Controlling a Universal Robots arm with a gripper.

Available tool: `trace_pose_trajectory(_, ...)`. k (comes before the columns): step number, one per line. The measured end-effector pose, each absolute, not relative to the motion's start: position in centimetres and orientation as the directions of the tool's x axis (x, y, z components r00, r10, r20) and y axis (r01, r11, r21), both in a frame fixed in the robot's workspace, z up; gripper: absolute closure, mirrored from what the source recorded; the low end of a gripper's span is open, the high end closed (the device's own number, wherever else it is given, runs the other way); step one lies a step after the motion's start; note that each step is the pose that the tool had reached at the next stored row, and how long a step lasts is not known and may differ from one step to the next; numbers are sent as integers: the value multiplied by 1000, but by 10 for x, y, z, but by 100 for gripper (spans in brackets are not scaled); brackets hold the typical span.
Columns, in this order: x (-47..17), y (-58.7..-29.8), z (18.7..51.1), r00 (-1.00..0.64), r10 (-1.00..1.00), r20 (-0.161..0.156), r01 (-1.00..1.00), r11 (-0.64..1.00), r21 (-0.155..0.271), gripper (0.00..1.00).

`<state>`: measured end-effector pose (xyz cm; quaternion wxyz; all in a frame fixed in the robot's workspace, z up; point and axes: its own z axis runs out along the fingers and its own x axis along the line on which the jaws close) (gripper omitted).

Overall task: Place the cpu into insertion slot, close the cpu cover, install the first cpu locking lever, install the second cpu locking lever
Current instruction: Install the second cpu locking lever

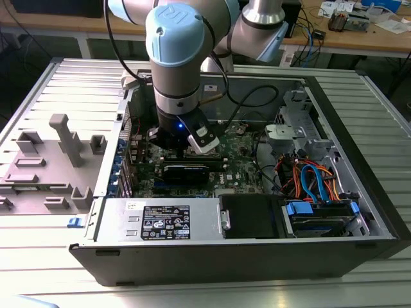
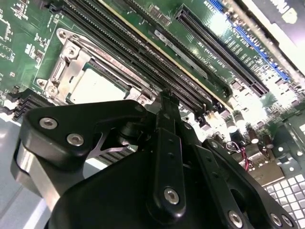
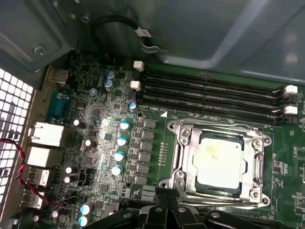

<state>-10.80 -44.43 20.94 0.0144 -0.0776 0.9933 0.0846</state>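
Arm is down inside the open computer case, over the green circuit board; gripper hangs just beside the socket, holding nothing that shows.

Progress, judged from the first wrist view: cpu sits flat in the insertion slot, dull silver top facing up; cpu cover looks already folded down, its metal frame lying round the chip with the chip showing through the window; whether either locking lever is latched I cannot tell. So placing looks done, cover probably done, levers uncertain.

Fingers: in the second wrist view the black linkage reads as drawn together and the tips look closed on nothing, just short of the socket; taken as a judgement.

Room: long black memory slots run close along one side of the socket; capacitors stand near the other side; the case wall rises beyond the memory slots; open space lies straight above.
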Motion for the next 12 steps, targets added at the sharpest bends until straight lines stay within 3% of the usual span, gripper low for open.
trace_pose_trajectory(12, -108, -441, 205, -987, -156, -44, -162, 971, 178, 89)
